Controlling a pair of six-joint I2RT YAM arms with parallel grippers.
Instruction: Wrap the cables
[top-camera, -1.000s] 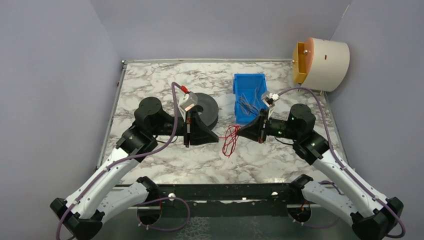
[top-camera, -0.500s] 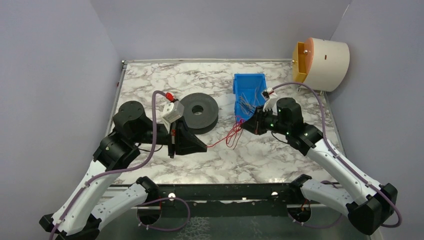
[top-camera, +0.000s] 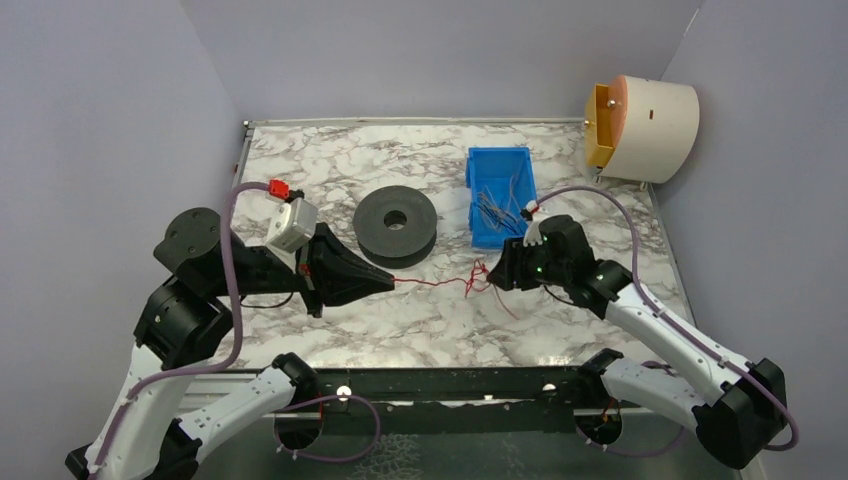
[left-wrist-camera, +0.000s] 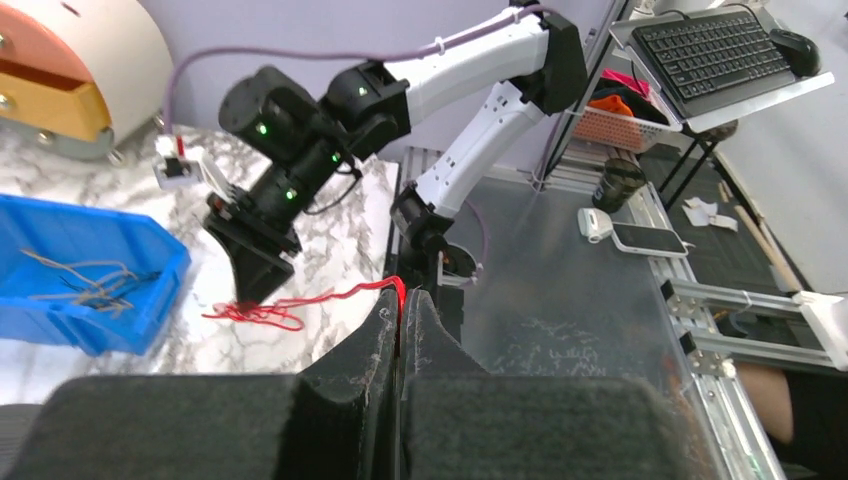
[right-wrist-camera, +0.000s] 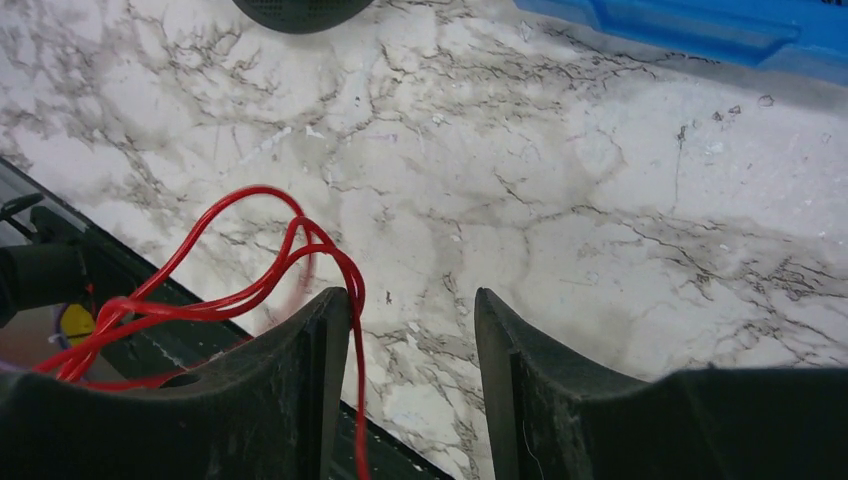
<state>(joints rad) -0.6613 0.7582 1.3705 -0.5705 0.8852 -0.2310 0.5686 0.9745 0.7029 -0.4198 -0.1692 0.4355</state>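
A thin red cable runs taut and sloping down, well above the marble table, from my left gripper to a loose tangle in front of my right gripper. In the left wrist view the jaws of the left gripper are shut on the cable's end. The right gripper is open, and red loops hang against the inner side of its left finger. The black spool lies flat behind the cable. Several more cables lie in the blue bin.
A cream drum with an orange face stands at the back right corner. Grey walls close in the table on three sides. The black rail with the arm bases runs along the near edge.
My left arm has pulled back to the left with the cable end, drawing the red cable out straight. My right gripper has opened and let the bundle go, moving slightly nearer.
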